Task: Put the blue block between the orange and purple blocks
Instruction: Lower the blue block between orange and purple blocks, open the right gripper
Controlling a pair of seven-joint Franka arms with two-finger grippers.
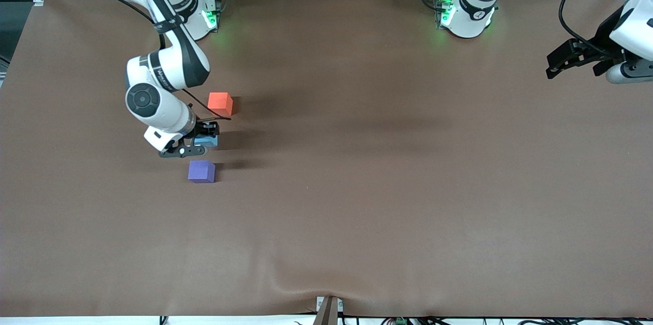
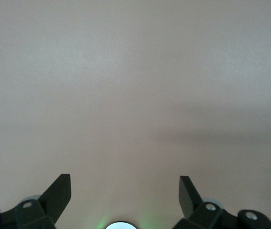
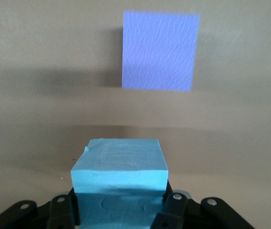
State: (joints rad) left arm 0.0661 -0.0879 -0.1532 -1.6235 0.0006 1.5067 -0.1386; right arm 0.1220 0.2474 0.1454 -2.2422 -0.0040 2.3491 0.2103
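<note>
On the brown table [image 1: 357, 202], toward the right arm's end, the right gripper [image 1: 204, 140] is clamped on the blue block [image 1: 208, 140]. In the right wrist view the light-blue cube [image 3: 119, 179] sits squarely between the two black fingers [image 3: 172, 213], its top face clear of them. Taking the front view as a clock face centred on that block, the orange block [image 1: 220, 103] lies at about one o'clock, farther from the front camera, and the purple block [image 1: 201, 171] lies at about six o'clock, nearer to it. So the blue block is over the strip of table between the other two, touching neither; the right wrist view shows a bare band of table between it and the purple block [image 3: 161, 51]. The blue block hangs clear above the table, and a dark shadow falls close beside it.

Moving across to the left arm's end, at roughly two o'clock from the blocks and well apart from them, the left gripper [image 1: 576, 58] waits high above the open table. Its fingers [image 2: 59, 194] stand wide apart (nothing but plain table shows between them in the left wrist view).
</note>
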